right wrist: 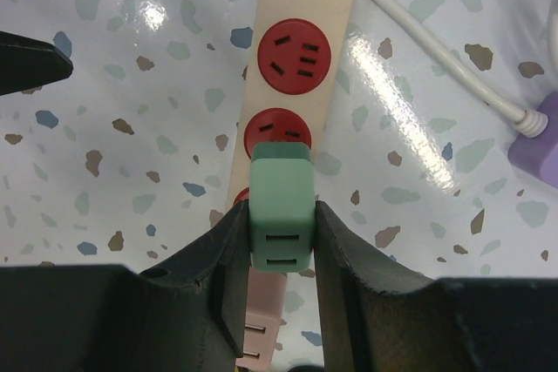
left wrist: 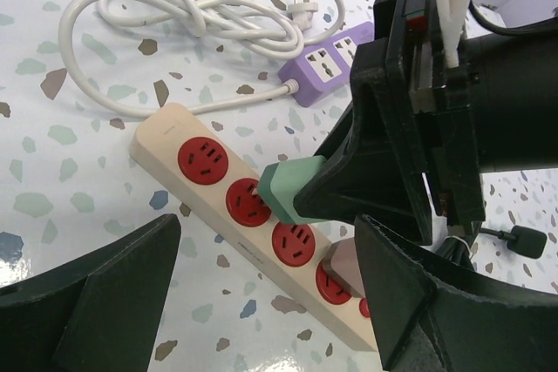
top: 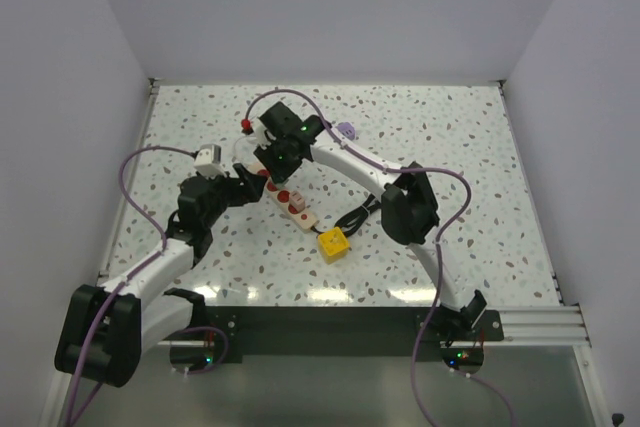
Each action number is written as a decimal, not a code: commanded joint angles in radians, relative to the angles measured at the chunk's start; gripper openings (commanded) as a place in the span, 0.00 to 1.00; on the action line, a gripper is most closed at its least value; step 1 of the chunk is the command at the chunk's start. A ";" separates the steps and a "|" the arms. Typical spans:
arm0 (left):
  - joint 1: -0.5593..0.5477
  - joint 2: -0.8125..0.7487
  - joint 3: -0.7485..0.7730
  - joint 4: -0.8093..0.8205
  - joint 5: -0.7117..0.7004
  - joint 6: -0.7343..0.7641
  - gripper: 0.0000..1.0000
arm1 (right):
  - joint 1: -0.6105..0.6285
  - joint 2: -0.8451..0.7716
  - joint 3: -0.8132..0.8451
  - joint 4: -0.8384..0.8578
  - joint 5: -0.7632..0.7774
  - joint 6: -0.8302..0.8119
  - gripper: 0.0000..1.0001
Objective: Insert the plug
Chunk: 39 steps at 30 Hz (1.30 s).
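Gripping green plug (right wrist: 279, 202), right hand (right wrist: 280, 219) over beige strip (right wrist: 301, 2).

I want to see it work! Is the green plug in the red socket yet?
Cannot tell for sure. The right fingers pinch the green plug over the second red socket, but its prongs are hidden.

The green plug (right wrist: 280, 189) hid part of a red socket (right wrist: 277, 132). The power strip (right wrist: 301, 23) ran under the right gripper (right wrist: 279, 215).

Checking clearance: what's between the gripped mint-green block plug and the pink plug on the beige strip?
One empty round red socket of the long beige plastic power strip; the left wrist view shows it.
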 commanded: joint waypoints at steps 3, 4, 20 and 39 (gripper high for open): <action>0.007 -0.014 -0.008 0.041 -0.017 0.022 0.87 | 0.005 0.013 0.048 -0.007 -0.010 0.011 0.00; 0.007 -0.014 -0.008 0.039 -0.035 0.017 0.87 | 0.004 0.011 0.046 -0.007 -0.008 0.012 0.00; 0.007 -0.077 -0.014 -0.036 -0.212 0.002 0.91 | 0.005 0.004 0.040 -0.019 0.020 0.002 0.00; 0.008 -0.090 -0.023 -0.024 -0.178 0.005 0.91 | 0.005 0.120 0.181 -0.089 0.024 0.000 0.00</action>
